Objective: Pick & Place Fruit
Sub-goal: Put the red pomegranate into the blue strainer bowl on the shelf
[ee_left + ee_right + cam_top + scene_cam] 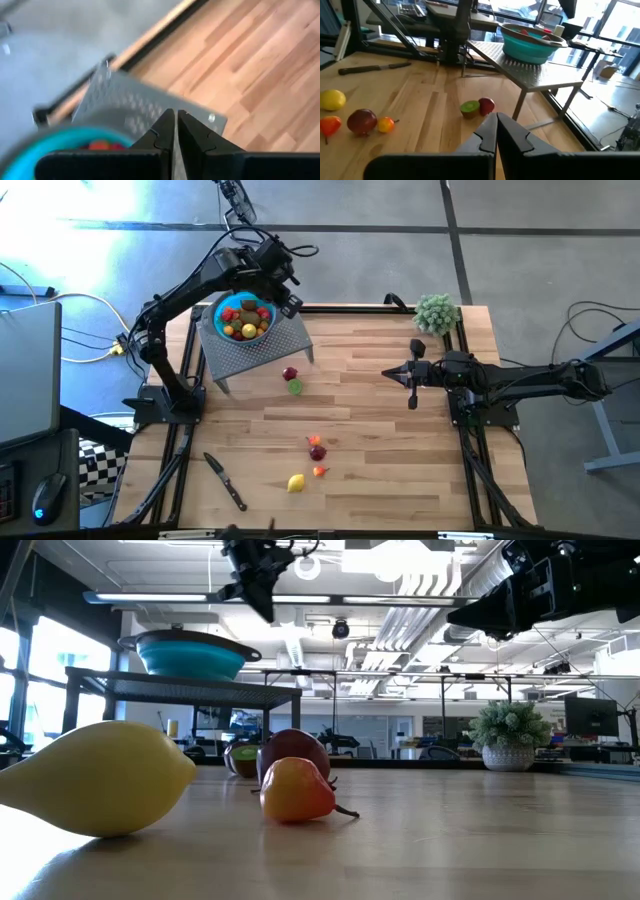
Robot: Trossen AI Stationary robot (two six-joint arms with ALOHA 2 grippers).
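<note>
There are no words, numbers, labels or signs to read in any of the pictures. Nothing on the table or in the room behind it shows letters that can be made out.

Lab-like open office: exposed ceiling ducts point(430, 610), desk monitor point(590, 718).

Wooden table point(400, 450) bearing a perforated metal stand point(262, 345), scattered fruit point(316, 447), a knife point(226, 481), and a potted plant point(436, 312).
</note>
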